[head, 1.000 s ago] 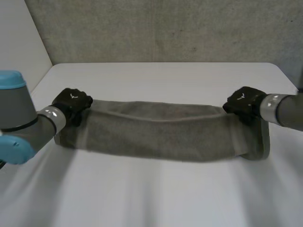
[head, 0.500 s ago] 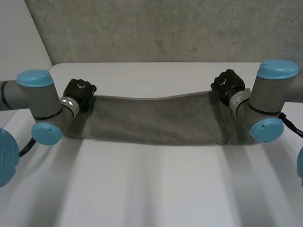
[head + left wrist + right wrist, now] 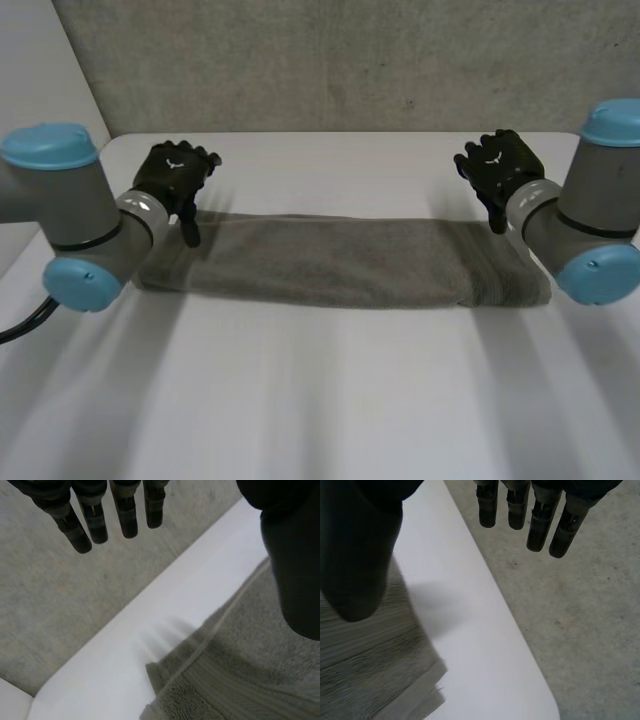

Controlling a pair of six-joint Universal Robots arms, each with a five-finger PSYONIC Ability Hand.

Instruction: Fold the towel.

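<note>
Lying across the table, nearer to its far edge than to its near edge, the towel was a long, narrow grey band of several layers, flat and almost straight from the left side to the right side. The left hand hung over the far corner of the towel's left end. Its fingers were straight and its thumb stood apart from them, so it held nothing. The thumb pointed down close to the cloth, and I could not tell if it touched. The right hand hung in the same way over the far corner of the right end, its fingers straight too and nothing between them and the thumb.

I judged that the lengthwise fold was complete and both hands were free for a new grasp. The next move probably called for shortening the band by taking one end and carrying it over to the other. At the right end the layers showed as separate edges, so the grasp would need to pinch all of them together, or the lower ones could slide open.
</note>
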